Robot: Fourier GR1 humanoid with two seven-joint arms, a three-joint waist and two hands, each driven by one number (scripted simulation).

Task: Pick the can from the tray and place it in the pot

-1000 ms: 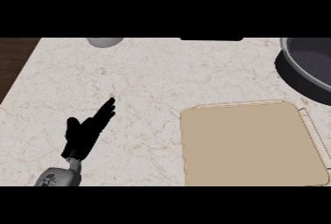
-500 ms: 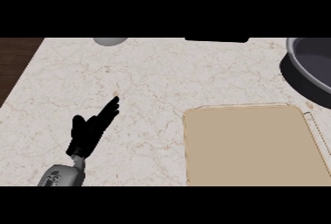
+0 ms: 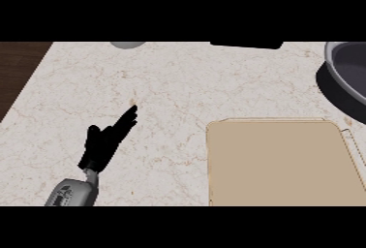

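Note:
A beige tray (image 3: 282, 162) lies at the lower right of the marble counter; no can shows on it or anywhere in view. The dark grey pot (image 3: 348, 72) sits at the right edge, partly cut off. My left hand (image 3: 106, 143) rests on the counter at the lower left, fingers straight and pointing up and right, holding nothing, well left of the tray. My right hand does not show.
A grey round object (image 3: 127, 44) peeks in at the top edge, and a black flat shape (image 3: 247, 45) lies at the top centre. The counter's left edge (image 3: 28, 85) borders dark wood.
The view has shifted, so the tray, the pot and the hand sit slightly further right in the picture. The hand's pose is the same.

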